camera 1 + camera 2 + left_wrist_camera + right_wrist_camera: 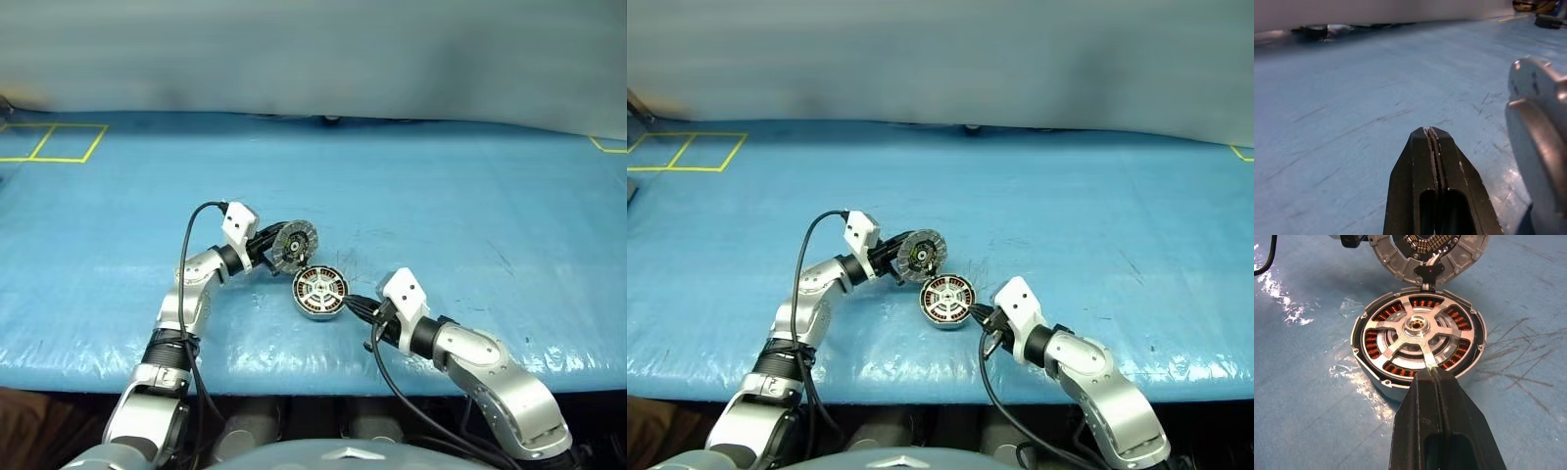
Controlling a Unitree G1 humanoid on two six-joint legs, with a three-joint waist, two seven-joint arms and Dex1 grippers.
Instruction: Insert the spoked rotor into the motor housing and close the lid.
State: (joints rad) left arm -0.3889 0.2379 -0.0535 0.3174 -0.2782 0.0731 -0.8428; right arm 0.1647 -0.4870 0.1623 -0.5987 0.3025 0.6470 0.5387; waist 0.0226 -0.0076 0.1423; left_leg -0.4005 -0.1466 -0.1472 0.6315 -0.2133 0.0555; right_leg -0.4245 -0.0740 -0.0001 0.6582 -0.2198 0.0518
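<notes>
On the blue table, the right wrist view shows the silver spoked rotor seated over copper windings in the round metal housing. Both the left claw and the right claw are closed and empty. The round grey lid stands open.

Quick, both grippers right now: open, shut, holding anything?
Left gripper: jaws shut, holding nothing, beside the raised lid.
Right gripper: jaws shut, empty, tips at the spoked rotor seated in the motor housing.

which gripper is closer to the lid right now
Left. The left gripper is right beside the raised lid; the right gripper is at the housing's near edge, across from it.
</notes>
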